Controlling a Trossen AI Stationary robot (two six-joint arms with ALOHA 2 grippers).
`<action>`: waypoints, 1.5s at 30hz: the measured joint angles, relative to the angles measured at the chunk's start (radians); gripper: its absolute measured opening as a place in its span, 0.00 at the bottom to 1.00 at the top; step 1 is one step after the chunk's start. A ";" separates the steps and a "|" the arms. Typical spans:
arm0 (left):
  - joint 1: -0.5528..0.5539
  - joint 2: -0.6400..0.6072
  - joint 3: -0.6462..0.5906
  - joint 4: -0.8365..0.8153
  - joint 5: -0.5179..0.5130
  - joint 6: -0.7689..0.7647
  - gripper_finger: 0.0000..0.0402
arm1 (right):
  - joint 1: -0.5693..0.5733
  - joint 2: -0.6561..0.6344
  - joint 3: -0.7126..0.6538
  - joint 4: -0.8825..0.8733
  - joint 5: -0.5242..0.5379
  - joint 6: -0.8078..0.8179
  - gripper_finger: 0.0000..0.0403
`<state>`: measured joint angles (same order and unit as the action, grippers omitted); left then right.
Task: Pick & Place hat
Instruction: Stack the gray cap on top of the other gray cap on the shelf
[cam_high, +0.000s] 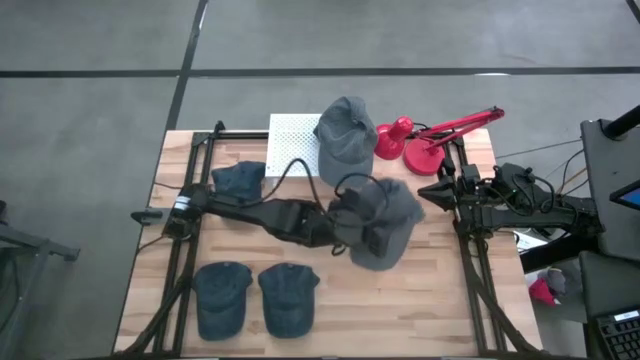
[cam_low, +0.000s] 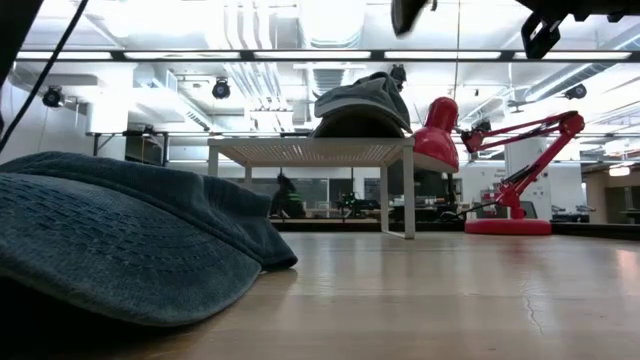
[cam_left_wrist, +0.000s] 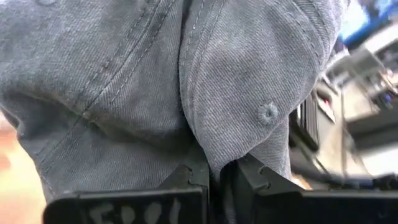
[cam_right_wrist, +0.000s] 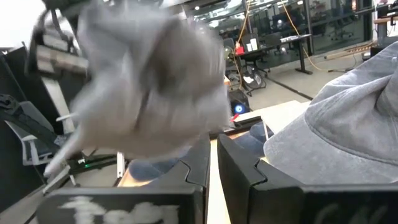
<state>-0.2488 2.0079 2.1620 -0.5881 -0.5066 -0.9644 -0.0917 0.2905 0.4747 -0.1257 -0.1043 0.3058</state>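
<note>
A light grey hat (cam_high: 388, 222) is held over the table's middle by my left gripper (cam_high: 362, 232), which is shut on it. The left wrist view is filled by its crown, with a stitched eyelet (cam_left_wrist: 267, 113) showing. My right gripper (cam_high: 428, 190) hangs shut just right of this hat, touching nothing. In the right wrist view the held hat (cam_right_wrist: 143, 81) is blurred in front of my right gripper (cam_right_wrist: 213, 163). A second grey hat (cam_high: 345, 130) lies on a white rack (cam_high: 292, 140) at the far edge. My left gripper pinches a fold of the grey hat's crown (cam_left_wrist: 208, 146) between its two fingers (cam_left_wrist: 194, 177), coming level from the table's left. The cloth bunches and creases at the fingers. The hat does not show on the tabletop in the low view, so it is lifted clear.
Three dark blue hats lie on the table: one at the far left (cam_high: 240, 180) and two at the near edge (cam_high: 222, 295) (cam_high: 288, 298). A red desk lamp (cam_high: 420, 140) stands far right, beside the rack. The nearest blue hat (cam_low: 120, 240) fills the low view's left.
</note>
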 joint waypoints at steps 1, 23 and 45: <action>-0.001 0.000 0.029 -0.014 -0.040 0.021 0.06 | 0.000 0.000 0.000 0.000 0.000 0.000 0.07; 0.177 0.010 0.190 -0.056 -0.485 0.303 0.06 | 0.000 0.001 0.000 -0.033 0.000 -0.003 0.07; 0.302 0.111 0.175 -0.202 -0.434 0.202 0.06 | 0.000 0.001 0.000 -0.043 0.002 -0.003 0.07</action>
<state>0.0533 2.1185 2.3373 -0.7898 -0.9408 -0.7620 -0.0921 0.2916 0.4747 -0.1688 -0.1024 0.3032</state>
